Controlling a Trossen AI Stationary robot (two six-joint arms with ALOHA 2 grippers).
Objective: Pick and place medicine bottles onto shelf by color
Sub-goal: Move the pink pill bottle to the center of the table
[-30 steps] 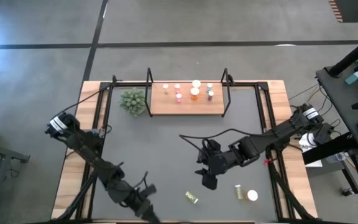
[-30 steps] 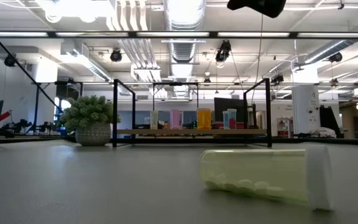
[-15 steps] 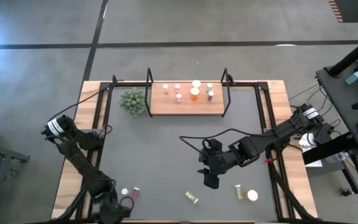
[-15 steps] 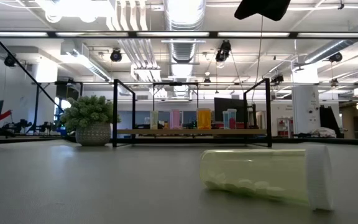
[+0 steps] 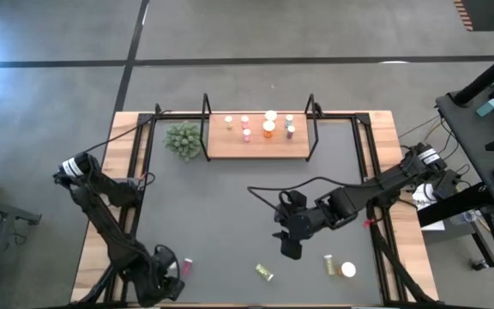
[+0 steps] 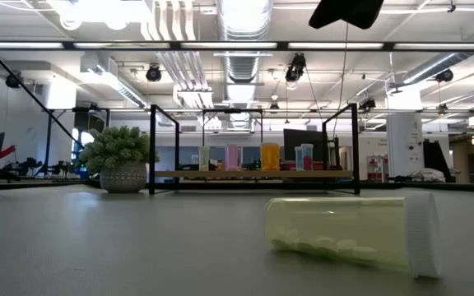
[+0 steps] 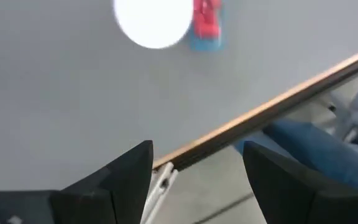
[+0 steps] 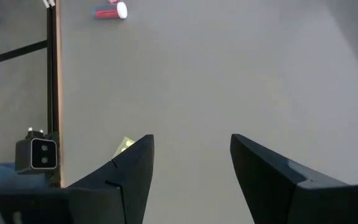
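Note:
The shelf (image 5: 257,144) stands at the table's far side with several medicine bottles (image 5: 268,129) upright on its board; the low view shows them in a row (image 6: 270,156). A red bottle (image 5: 187,266) lies near the front left, and beside it in the left wrist view are a round white cap (image 7: 153,22) and the red bottle (image 7: 207,22). My left gripper (image 5: 168,279) hangs open over the near edge, tipped down, short of both (image 7: 197,152). My right gripper (image 5: 290,249) hovers open and empty over mid-table (image 8: 191,140). A yellow-green bottle (image 5: 265,272) lies on its side (image 6: 344,230).
A yellow bottle (image 5: 328,263) lies and a white-capped one (image 5: 347,269) stands at the front right. A small spiky plant (image 5: 183,139) stands left of the shelf. The wooden table edge (image 7: 272,106) runs close under my left gripper. A small camera (image 8: 33,154) sits at that edge.
My left gripper has swung toward the table's left along the near edge and tipped from nearly level to steeply downward, sinking a lot. It uncovered the red bottle and the white cap, then came back over the cap. It stayed open. The bottles have not moved.

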